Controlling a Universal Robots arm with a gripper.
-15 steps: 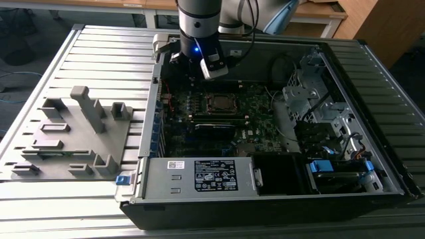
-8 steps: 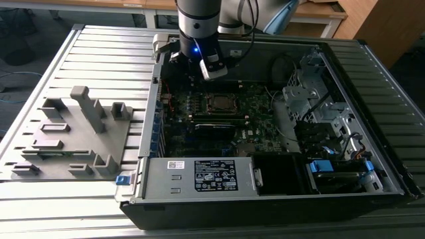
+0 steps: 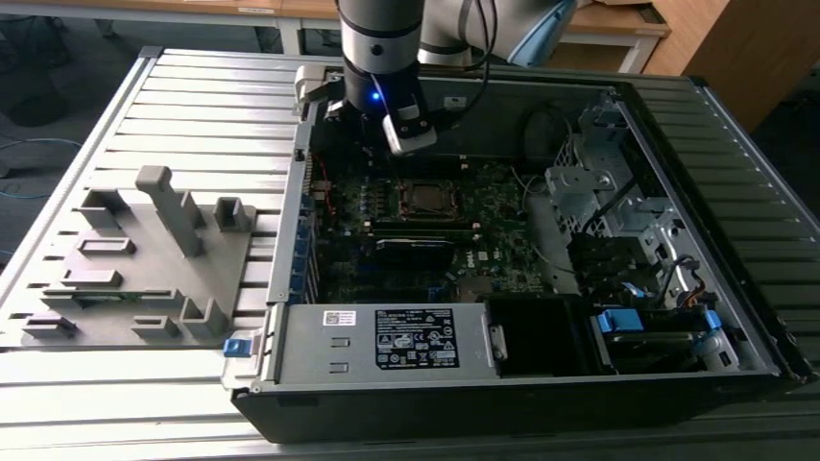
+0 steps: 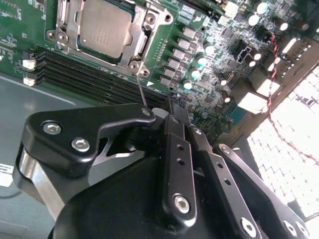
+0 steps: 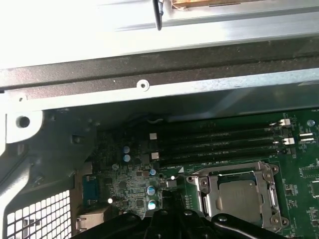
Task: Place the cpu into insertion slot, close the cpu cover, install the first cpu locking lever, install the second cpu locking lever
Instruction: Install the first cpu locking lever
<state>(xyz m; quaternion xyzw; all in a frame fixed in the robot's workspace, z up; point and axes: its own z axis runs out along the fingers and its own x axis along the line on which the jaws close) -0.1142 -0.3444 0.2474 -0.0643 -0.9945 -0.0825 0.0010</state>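
The cpu (image 4: 105, 27) (image 5: 244, 196) lies flat in its socket on the green board, its dull grey face up. The cpu cover (image 4: 75, 27) (image 5: 209, 191), a silvery frame, lies down around it. In the exterior view the socket (image 3: 423, 199) sits mid-board inside the open computer case. My gripper (image 3: 410, 146) (image 4: 178, 105) hangs just above the board beside the socket, on the case's back-wall side, fingers pressed together with nothing between them. A thin metal lever (image 4: 142, 90) rises from the socket's corner towards the fingertips.
Black memory slots (image 4: 89, 79) (image 5: 214, 142) run along one side of the socket. A red-black wire (image 4: 274, 99) hangs near the vented case wall. The power supply (image 3: 384, 336) and drive cage (image 3: 615, 202) flank the board. A grey fixture plate (image 3: 141, 259) lies at the exterior view's left.
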